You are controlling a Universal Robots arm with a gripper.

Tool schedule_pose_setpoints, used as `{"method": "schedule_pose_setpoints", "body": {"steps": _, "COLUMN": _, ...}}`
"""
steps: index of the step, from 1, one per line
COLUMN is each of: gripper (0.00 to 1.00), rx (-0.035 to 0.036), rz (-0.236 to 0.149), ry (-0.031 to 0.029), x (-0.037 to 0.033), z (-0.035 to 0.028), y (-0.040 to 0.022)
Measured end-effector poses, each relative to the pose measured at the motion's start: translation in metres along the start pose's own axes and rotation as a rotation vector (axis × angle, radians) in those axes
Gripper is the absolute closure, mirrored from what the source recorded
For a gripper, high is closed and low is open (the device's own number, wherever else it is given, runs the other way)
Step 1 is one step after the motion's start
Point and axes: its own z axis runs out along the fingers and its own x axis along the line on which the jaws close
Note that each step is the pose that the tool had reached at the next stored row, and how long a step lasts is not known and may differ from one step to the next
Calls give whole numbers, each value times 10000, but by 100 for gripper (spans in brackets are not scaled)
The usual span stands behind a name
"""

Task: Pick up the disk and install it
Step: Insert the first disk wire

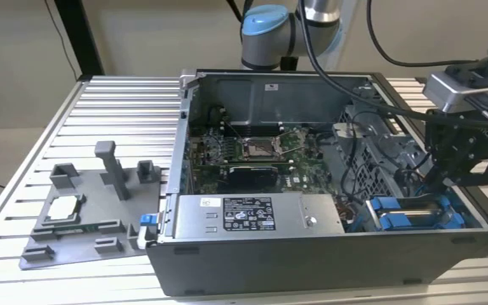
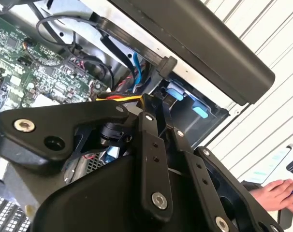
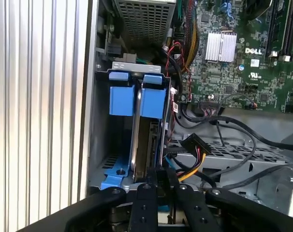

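One disk point(image 3: 142, 140) is standing on edge inside the drive bay at the corner of the open computer case point(image 1: 312, 260). In the exterior view it is sitting at the case's near end toward that view's right point(image 1: 413, 213). It is showing as a thin silver-grey metal slab, seen edge-on, clipped in a blue plastic frame. Two broad blue tabs of that frame are facing outward at its far end. A second blue piece is lying at the bay floor beside it.

The pincer point(image 3: 159, 176) is appearing narrow, with its black fingers point(image 3: 147, 193) shut together beside the near edge of the disk. In the exterior view the pincer point(image 1: 437, 184) is hanging just over the bay.

A black connector with red, yellow and black wires point(image 3: 195, 145) is lying just beside the bay, and the green motherboard point(image 3: 233, 72) is lying farther inside the case. The silver box with a white label point(image 1: 253, 213) is occupying the case's near wall. The case is resting on the slatted metal bench point(image 1: 125, 114), and a grey fixture point(image 1: 83, 216) carrying a small square chip point(image 1: 61, 208) is sitting toward the exterior view's left, well apart from the bay.

A person's hand point(image 2: 277, 191) is showing at the edge of the second wrist view
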Motion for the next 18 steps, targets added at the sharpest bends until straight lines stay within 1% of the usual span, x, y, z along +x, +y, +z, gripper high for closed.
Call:
{"method": "schedule_pose_setpoints", "body": {"steps": 2, "gripper": 100, "rx": -14, "rz": 144, "ry": 0, "x": 11, "z": 15, "y": 1}}
{"method": "schedule_pose_setpoints", "body": {"steps": 4, "gripper": 100, "rx": -54, "rz": 302, "ry": 4, "x": 15, "z": 32, "y": 1}}
{"method": "schedule_pose_setpoints", "body": {"steps": 7, "gripper": 100, "rx": -177, "rz": 473, "ry": 2, "x": 27, "z": 49, "y": 2}}
{"method": "schedule_pose_setpoints", "body": {"steps": 9, "gripper": 100, "rx": -293, "rz": 568, "ry": -2, "x": 38, "z": 59, "y": 3}}
{"method": "schedule_pose_setpoints", "body": {"steps": 11, "gripper": 100, "rx": -363, "rz": 644, "ry": -4, "x": 51, "z": 66, "y": 5}}
{"method": "schedule_pose_setpoints", "body": {"steps": 12, "gripper": 100, "rx": -383, "rz": 681, "ry": -4, "x": 57, "z": 68, "y": 6}}
{"method": "schedule_pose_setpoints", "body": {"steps": 13, "gripper": 100, "rx": -385, "rz": 710, "ry": -5, "x": 63, "z": 69, "y": 6}}
{"method": "schedule_pose_setpoints", "body": {"steps": 15, "gripper": 100, "rx": -385, "rz": 727, "ry": -10, "x": 65, "z": 70, "y": 9}}
{"method": "schedule_pose_setpoints", "body": {"steps": 18, "gripper": 100, "rx": -373, "rz": 729, "ry": -40, "x": 64, "z": 70, "y": 23}}
